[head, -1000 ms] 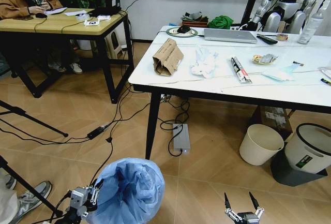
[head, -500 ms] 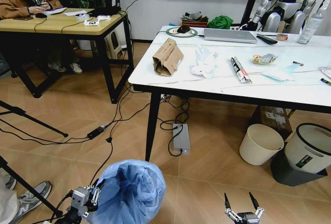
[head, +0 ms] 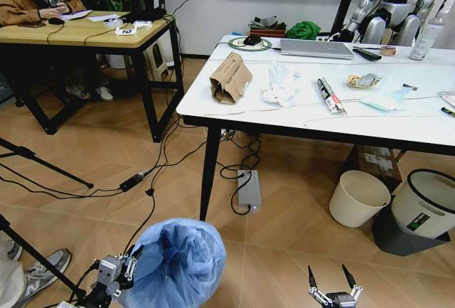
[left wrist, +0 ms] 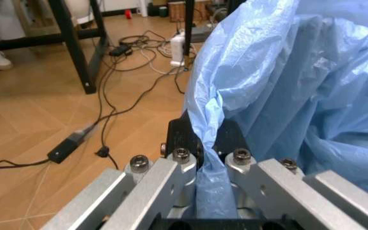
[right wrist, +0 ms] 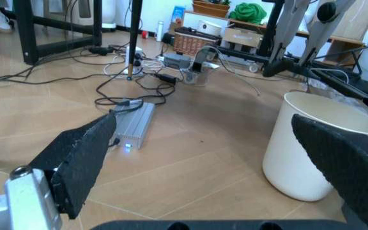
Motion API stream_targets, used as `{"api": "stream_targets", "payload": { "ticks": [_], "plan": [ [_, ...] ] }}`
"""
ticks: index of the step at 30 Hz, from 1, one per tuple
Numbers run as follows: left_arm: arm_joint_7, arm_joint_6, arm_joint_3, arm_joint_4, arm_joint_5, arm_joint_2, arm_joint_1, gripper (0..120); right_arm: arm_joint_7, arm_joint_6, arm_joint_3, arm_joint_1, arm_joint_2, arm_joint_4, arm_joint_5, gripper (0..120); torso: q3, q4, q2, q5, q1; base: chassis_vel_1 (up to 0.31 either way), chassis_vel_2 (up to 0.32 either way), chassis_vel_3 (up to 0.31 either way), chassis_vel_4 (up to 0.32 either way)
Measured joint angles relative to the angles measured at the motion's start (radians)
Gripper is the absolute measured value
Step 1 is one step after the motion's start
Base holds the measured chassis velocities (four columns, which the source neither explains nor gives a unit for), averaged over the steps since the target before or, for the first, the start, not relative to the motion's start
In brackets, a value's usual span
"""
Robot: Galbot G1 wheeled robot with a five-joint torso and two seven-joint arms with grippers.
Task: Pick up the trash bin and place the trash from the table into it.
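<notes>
The left gripper [head: 130, 265] sits low at the robot's left, its fingers closed on the bin's bag at the rim, pinching a thin fold of the blue film between the pads, as the left wrist view shows close up. The bin is near the floor in front of the robot, short of the table [head: 313, 112] and not under it. It looks empty and light, so a one-sided hold on the bag should carry it, though it will likely hang tilted and swing. The film is thin, crinkled and slippery; a grip on a single layer could slide or tear, so the gathered film is the place to clamp. On the table, from left to right, lie the paper bag [head: 229, 78], tissues [head: 280, 85], a wrapper [head: 331, 96], a foil packet [head: 363, 80] and a mask [head: 384, 101]: all soft, light, easily crushed, best taken at a raised crease or edge. The right gripper [head: 332, 286] hangs low at the robot's right with jaws spread wide and nothing between them, facing the cream bin [right wrist: 315, 143].
</notes>
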Motion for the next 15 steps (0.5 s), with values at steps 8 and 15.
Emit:
{"api": "stream_targets", "payload": {
  "ticks": [8, 15],
  "plan": [
    [-0.034, -0.008, 0.009, 0.007, -0.025, 0.004, -0.002, 0, 0.0, -0.001, 0.0, -0.002, 0.0, 0.003, -0.002, 100, 0.0, 0.0, -0.001, 0.0001, 0.0, 0.0, 0.0, 0.0, 0.0],
    [-0.055, -0.008, 0.011, 0.055, -0.038, 0.004, -0.013, 0, 0.001, -0.002, 0.001, -0.002, 0.0, 0.001, -0.005, 100, -0.001, 0.0, -0.001, -0.0001, -0.001, 0.0, 0.0, 0.0, 0.0]
  ]
}}
